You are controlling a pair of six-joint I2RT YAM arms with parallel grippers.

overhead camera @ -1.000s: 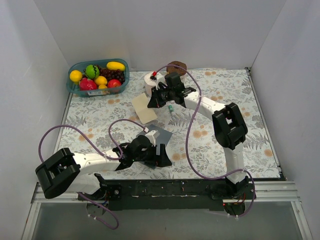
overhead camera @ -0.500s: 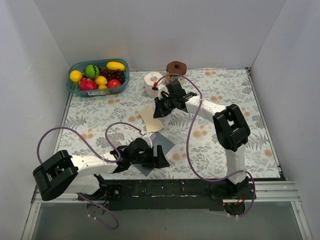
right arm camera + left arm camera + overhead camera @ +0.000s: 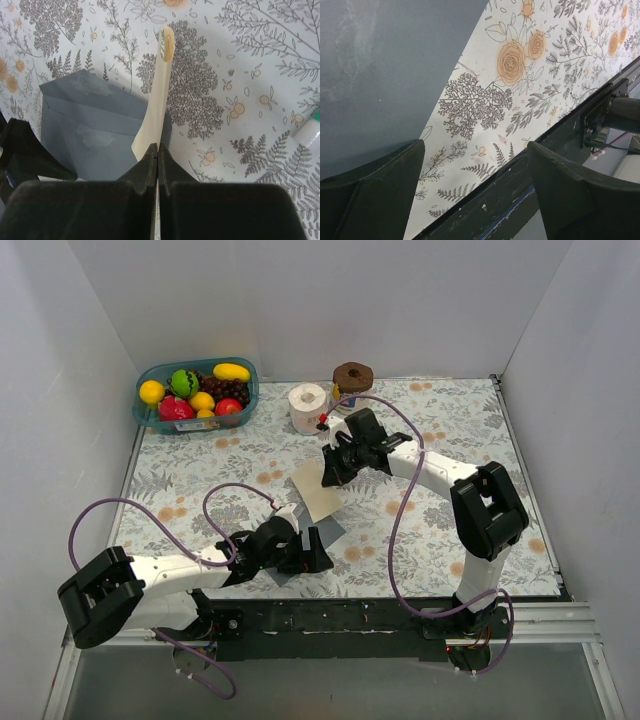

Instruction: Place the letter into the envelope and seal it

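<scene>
Cream-tan letter (image 3: 318, 492); slate-grey envelope (image 3: 95, 130); white tablecloth (image 3: 450, 430) printed with grey ferns and orange roses; teal basket (image 3: 225, 422).

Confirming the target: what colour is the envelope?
Dark slate grey. The envelope shows best in the right wrist view.

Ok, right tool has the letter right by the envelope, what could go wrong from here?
1. The right tool pinches the letter by one edge and the sheet curves; it may buckle against the envelope instead of sliding in.
2. The left tool stands open, one finger at the envelope's edge, so the envelope looks unclamped and may skid when pushed.
3. I can't see an open pocket, so the letter may just land on top.
</scene>
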